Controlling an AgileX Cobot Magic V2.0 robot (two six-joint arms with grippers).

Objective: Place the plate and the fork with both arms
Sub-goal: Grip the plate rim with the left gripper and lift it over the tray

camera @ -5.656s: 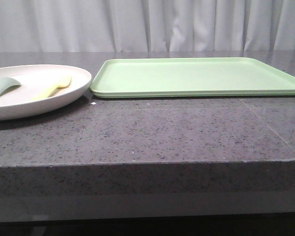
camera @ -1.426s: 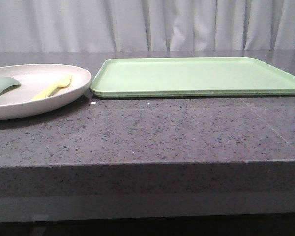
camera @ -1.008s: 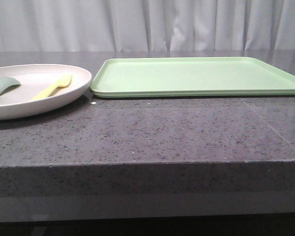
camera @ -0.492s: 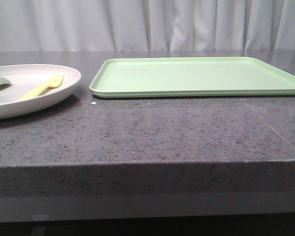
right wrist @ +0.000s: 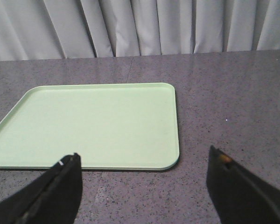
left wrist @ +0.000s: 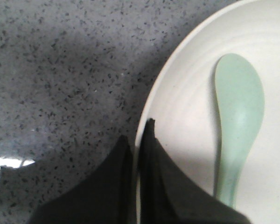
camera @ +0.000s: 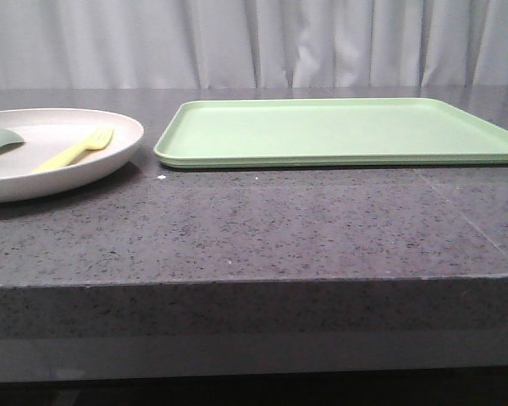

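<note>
Left gripper (left wrist: pixel 136 140) had its dark fingers pinched on the rim of the plate (camera: pixel 110 156), one finger outside the lip and one inside, with almost no gap between them. Whether the pads had real purchase or only grazed the lip was hard to tell from so close a view. Right gripper (right wrist: pixel 144 186) hung wide open and empty above the bench (camera: pixel 262 228), looking down on the tray (right wrist: pixel 98 123).

That plate sat at the left edge of the bench, partly cut off by the front view, just beside the tray's left end but not touching it. In it lay the fork (camera: pixel 72 149), tines toward the far edge, and a pale green spoon (left wrist: pixel 238 126) close to the gripped rim.

By its look the plate was a stiff, smooth, matte cream moulding, probably light, with a raised lip that was the only place thin enough to take hold of. Held at one point it would likely tilt, and the loose utensils could slide on the slick surface. Small, slim and pale yellow, the fork was surely very light; its handle, lying flat, offered the best hold. Flat and rectangular, the light green tray had rounded corners and a low rim. Speckled grey stone, faintly glossy, made up the bench.
</note>
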